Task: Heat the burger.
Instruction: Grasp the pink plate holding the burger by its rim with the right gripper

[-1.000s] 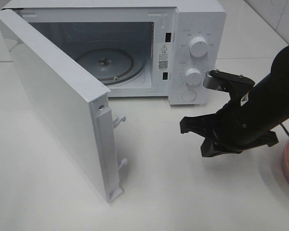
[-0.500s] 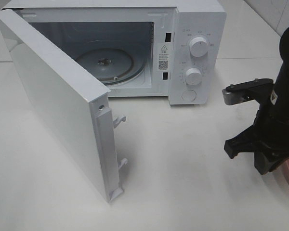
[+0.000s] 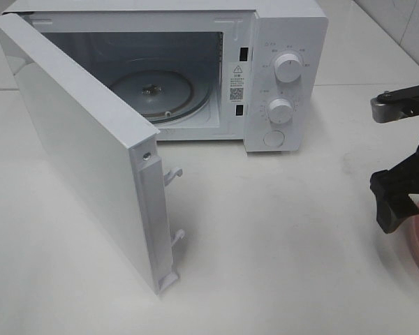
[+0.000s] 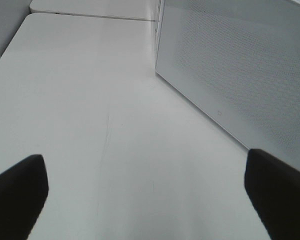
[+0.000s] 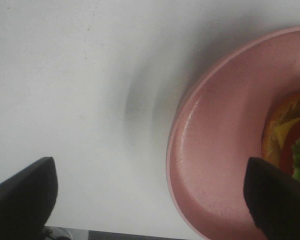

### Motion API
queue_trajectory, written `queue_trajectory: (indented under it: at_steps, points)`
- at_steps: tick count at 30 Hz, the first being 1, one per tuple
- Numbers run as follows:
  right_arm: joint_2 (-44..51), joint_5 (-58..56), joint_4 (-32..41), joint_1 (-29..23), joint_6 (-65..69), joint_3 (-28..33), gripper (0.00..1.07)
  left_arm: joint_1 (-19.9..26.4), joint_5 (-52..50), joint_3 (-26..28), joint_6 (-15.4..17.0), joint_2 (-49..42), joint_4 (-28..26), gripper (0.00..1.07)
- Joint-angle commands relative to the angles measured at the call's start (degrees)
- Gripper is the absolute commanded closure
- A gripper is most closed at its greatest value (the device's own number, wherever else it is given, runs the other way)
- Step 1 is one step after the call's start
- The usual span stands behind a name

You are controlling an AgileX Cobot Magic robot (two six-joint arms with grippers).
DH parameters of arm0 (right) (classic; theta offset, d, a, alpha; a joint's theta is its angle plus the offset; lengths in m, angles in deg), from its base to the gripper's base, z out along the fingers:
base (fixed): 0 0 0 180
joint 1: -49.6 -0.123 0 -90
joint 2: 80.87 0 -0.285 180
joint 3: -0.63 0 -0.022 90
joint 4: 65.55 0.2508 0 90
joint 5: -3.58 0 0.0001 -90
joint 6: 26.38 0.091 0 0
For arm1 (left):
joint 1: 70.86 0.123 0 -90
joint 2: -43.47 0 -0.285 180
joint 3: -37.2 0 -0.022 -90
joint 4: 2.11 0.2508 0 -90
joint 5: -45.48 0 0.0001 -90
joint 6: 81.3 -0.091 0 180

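A burger [image 5: 290, 145] showing yellow cheese, red tomato and green lettuce lies on a shallow round pink plate [image 5: 200, 150] at the right edge of the white tabletop [image 3: 279, 244]. The black right gripper [image 5: 150, 170] hangs over the plate's rim, fingers wide apart and empty. The black left gripper [image 4: 145, 157] is likewise spread, near the white microwave oven's [image 3: 286, 42] open door [image 3: 77, 139].
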Motion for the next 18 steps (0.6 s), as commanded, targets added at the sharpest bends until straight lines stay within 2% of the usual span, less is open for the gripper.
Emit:
queue_trajectory:
  at_steps: [1, 8, 11, 18]
  points:
    - [0.1, -0.1, -0.1, 0.8, 0.9, -0.1, 0.07, 0.2, 0.0, 0.1, 0.2, -0.9, -0.3, 0.06]
    - [-0.5, 0.4, -0.1, 2.4, 2.3, 0.1, 0.09, 0.2, 0.0, 0.1, 0.2, -0.9, -0.3, 0.06]
    - [-0.6, 3.4, 0.1, 4.9, 2.5, 2.2, 0.1, 0.2, 0.0, 0.1, 0.2, -0.9, -0.3, 0.06]
    - [-0.9, 8.8, 1.3, 5.5, 2.1, 5.7, 0.11, 0.2, 0.0, 0.1, 0.2, -0.9, -0.3, 0.06]
